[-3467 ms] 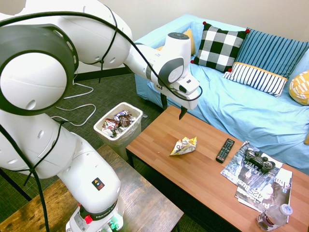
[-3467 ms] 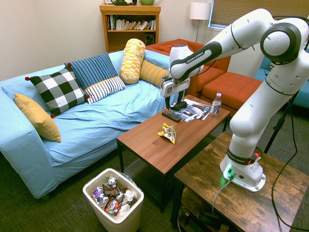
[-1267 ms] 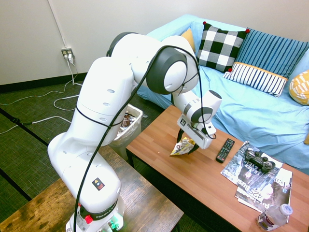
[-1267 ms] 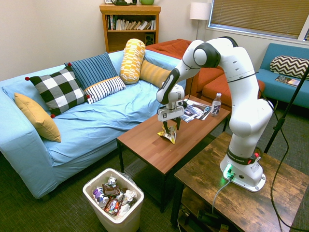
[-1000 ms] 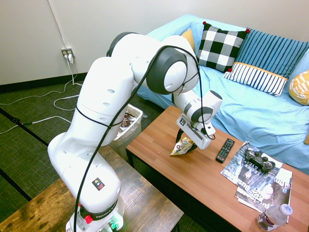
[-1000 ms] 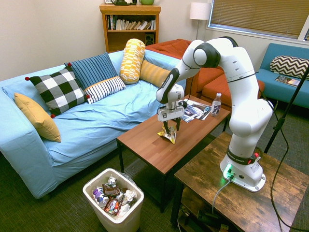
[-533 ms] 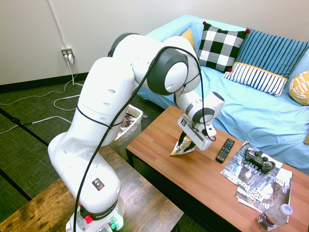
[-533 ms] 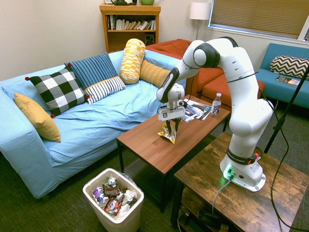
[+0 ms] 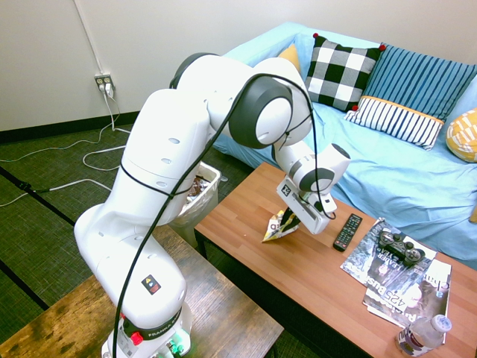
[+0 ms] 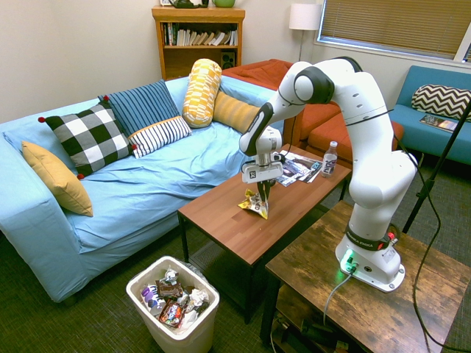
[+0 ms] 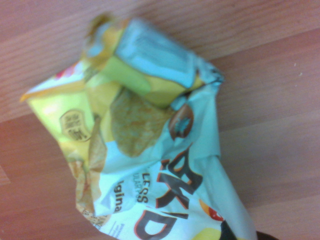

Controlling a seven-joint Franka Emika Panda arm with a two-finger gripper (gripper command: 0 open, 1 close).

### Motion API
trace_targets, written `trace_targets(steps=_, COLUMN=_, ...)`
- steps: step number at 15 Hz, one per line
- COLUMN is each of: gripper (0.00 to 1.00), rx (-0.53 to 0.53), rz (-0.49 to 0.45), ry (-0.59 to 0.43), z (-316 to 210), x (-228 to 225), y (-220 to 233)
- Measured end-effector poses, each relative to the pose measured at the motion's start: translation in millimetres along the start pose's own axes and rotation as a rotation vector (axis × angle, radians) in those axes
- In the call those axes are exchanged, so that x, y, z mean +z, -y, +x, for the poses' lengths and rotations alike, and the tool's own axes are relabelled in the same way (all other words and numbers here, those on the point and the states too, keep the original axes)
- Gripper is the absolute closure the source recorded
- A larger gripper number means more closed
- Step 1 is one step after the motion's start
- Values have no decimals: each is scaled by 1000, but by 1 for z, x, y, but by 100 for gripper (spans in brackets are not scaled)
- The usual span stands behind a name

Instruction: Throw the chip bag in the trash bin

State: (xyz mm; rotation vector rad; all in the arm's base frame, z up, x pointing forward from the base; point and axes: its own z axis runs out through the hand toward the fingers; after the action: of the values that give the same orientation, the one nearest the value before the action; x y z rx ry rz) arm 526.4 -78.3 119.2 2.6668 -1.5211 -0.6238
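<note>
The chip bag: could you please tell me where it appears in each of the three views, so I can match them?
First exterior view: the chip bag lies mid-frame on the coffee table, at the gripper.
Second exterior view: centre, on the table's near half.
Wrist view: fills most of the frame, wood around it.
Shared landmark: the wooden tabletop; the exterior views also share the plastic bottle.

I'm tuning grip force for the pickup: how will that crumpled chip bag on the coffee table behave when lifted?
The chip bag looks crumpled and flattened, so probably very light and floppy, sagging below the pinch. Its glossy foil may slip between the fingers. It should not roll on the coffee table.
</note>
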Motion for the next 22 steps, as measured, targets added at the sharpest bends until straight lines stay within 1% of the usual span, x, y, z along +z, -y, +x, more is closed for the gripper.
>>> trace_targets(steps=2, gripper=100, rx=-9, rz=9, ry=-13, z=-3, x=-8, y=3)
trace_targets(steps=4, gripper=100, rx=-48, rz=31, ry=-65, z=-23, x=-38, y=17)
trace_targets(steps=5, gripper=100, rx=-70, rz=38, ry=-100, z=-43, x=-56, y=26)
trace_targets(steps=7, gripper=100, rx=-121, rz=35, ry=-167, z=-106, x=-83, y=49)
trace_targets(steps=9, gripper=100, rx=-180, rz=17, ry=-220, z=-185, x=-93, y=78)
trace_targets(steps=11, gripper=100, rx=-234, rz=-13, ry=-268, z=-266, x=-82, y=107)
trace_targets(steps=13, gripper=100, rx=-279, rz=-46, ry=-301, z=-330, x=-64, y=133)
trace_targets(steps=16, gripper=100, rx=-338, rz=-93, ry=-328, z=-395, x=-18, y=175)
trace_targets(steps=19, gripper=100, rx=-388, rz=-123, ry=-334, z=-443, x=32, y=210)
trace_targets(steps=20, gripper=0, rx=-400, rz=-123, ry=-340, z=-455, x=45, y=220)
trace_targets(steps=22, gripper=0, rx=-416, rz=-125, ry=-349, z=-470, x=66, y=235)
